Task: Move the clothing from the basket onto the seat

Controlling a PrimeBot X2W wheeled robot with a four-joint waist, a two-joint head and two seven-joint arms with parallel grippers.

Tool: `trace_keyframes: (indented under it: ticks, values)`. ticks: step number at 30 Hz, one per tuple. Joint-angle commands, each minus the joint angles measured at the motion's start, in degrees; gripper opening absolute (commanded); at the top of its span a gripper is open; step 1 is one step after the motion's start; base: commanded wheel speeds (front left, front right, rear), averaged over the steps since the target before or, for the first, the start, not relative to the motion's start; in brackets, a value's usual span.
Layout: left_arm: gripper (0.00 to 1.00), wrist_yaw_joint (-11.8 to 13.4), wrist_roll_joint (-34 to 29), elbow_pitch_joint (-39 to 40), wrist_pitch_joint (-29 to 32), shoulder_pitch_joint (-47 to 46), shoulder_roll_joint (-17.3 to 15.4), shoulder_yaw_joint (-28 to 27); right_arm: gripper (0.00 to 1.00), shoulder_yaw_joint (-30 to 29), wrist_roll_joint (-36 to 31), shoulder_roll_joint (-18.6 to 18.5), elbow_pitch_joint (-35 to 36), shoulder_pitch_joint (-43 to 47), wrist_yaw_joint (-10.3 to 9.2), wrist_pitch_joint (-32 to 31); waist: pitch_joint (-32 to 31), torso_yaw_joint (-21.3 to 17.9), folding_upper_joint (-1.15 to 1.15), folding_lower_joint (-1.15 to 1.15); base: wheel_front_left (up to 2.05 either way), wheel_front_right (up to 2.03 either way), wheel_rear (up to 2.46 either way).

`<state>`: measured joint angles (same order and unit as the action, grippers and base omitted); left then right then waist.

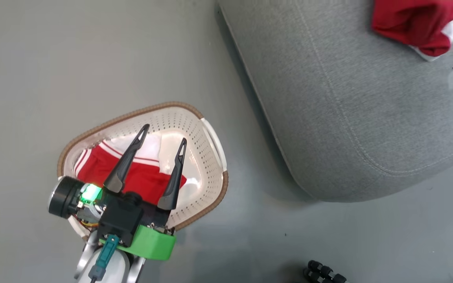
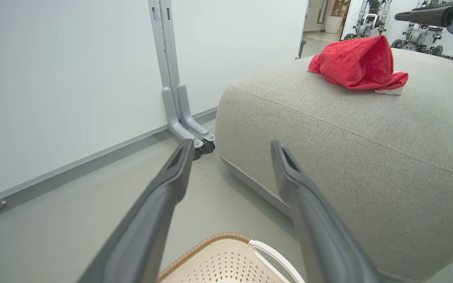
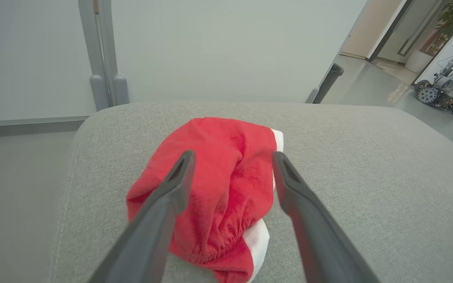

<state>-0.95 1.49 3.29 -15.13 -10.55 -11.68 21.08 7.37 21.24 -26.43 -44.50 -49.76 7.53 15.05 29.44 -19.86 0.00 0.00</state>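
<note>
Left claw (image 1: 164,133): both dark fingers spread fully wide, nothing between them. In the head view it hangs over the open top of the basket (image 1: 207,157), fingers apart from the cloth below. In the left wrist view the fingers (image 2: 159,204) point out past the basket rim towards the seat.

Right claw (image 3: 233,154): fingers wide apart, holding nothing. It is held above the seat, back from garment B and pointing towards it, the left finger overlapping the heap as its wrist view shows it. Contact between fingers and cloth: none.

Garment A (image 1: 144,179): red with white stripes and a white part, lying crumpled on the basket floor, towards the robot's side of it.

Garment B (image 3: 226,188): red with white trim, bunched in a loose heap on top of the seat (image 1: 348,98), resting on the grey fabric well in from the rounded front corner.

Basket: stands upright on the grey floor (image 1: 53,59), just beside the seat's corner, not touching it; brown rim and one white handle face the seat.

A pale wall panel on a wheeled foot (image 2: 179,98) stands behind the seat
</note>
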Motion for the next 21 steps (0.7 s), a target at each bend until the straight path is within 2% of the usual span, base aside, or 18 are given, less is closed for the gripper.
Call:
trace_keyframes:
  ticks: [1,6,14,18,21]
  values:
    - [1.00,-0.2,0.4,-0.2,0.0,1.0,0.4,-0.2,1.00,0.2,0.8,-0.7,1.5,1.7,-0.08,0.2,-4.3,-2.0,0.00,0.00,0.00,0.00,0.00]
    - [1.00,-0.3,0.0,0.2,0.0,1.9,1.4,-1.1,1.00,0.3,3.8,-1.4,8.1,6.3,-0.08,0.2,-7.7,-2.0,0.00,0.00,0.00,0.00,0.00]
    - [1.00,-0.2,0.0,1.4,0.0,2.3,3.0,-3.9,1.00,-2.0,4.6,-0.8,26.8,15.7,-0.07,0.2,-12.2,0.6,0.00,0.00,0.00,0.00,0.00]
    - [1.00,0.1,-0.1,2.1,0.0,3.2,3.8,-5.2,1.00,-4.2,3.8,1.7,37.4,21.9,-0.08,0.2,-13.9,2.6,0.00,0.00,0.00,0.00,0.00]
    - [1.00,0.5,0.0,2.7,0.0,3.7,4.6,-6.1,1.00,-6.6,3.1,5.2,44.4,27.0,-0.08,0.2,-15.2,4.7,0.00,0.00,0.00,0.00,0.00]
